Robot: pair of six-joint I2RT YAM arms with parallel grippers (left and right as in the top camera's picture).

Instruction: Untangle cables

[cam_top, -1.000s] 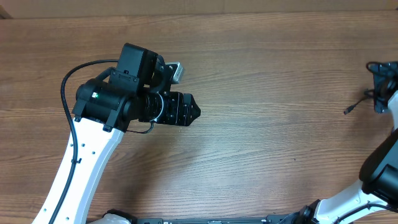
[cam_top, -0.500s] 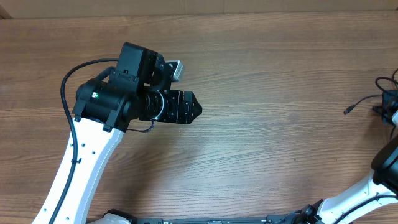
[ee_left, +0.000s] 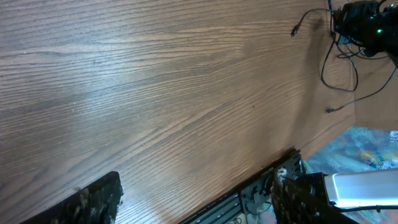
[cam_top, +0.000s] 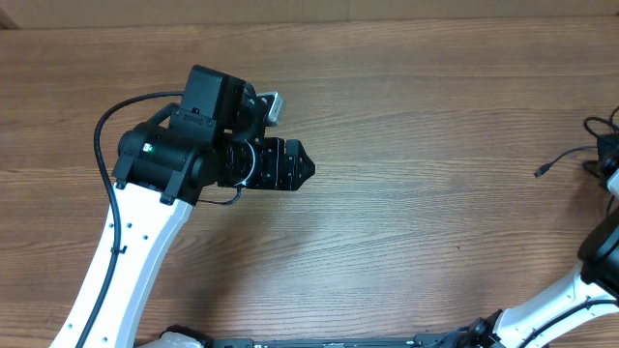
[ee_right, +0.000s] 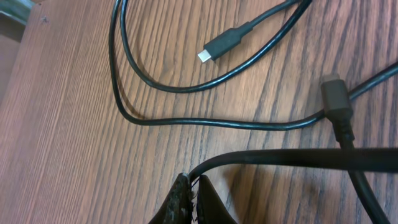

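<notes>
**Overhead:** The left arm (cam_top: 126, 251) reaches across the wooden surface (cam_top: 416, 97). Its left claw (cam_top: 300, 170) hangs over bare boards left of centre, well apart from the cables (cam_top: 564, 159). These lie at the far right edge, one small plug pointing toward the middle. The right claw (cam_top: 607, 153) sits at that same edge among the black cords, mostly cut off by the frame.

**Left wrist:** The left claw (ee_left: 196, 198) stands released. Its two fingers (ee_left: 93, 199) are spread wide at the bottom of the picture, with wood grain and part of a black rail between them. Far across the surface, in the upper right corner, the cables (ee_left: 341, 59) loop thinly near the surface's edge. They lie beside the right claw (ee_left: 364, 18), where a small green light shows.

**Right wrist:** The right claw (ee_right: 193, 202) is clenched, fingertips pressed together on one of the cables, a black strand (ee_right: 280, 154) running off to the right. Beyond it, more cable curves over the wood. One end carries a light-tipped plug (ee_right: 221, 45), and another a dark plug (ee_right: 336, 96).
</notes>
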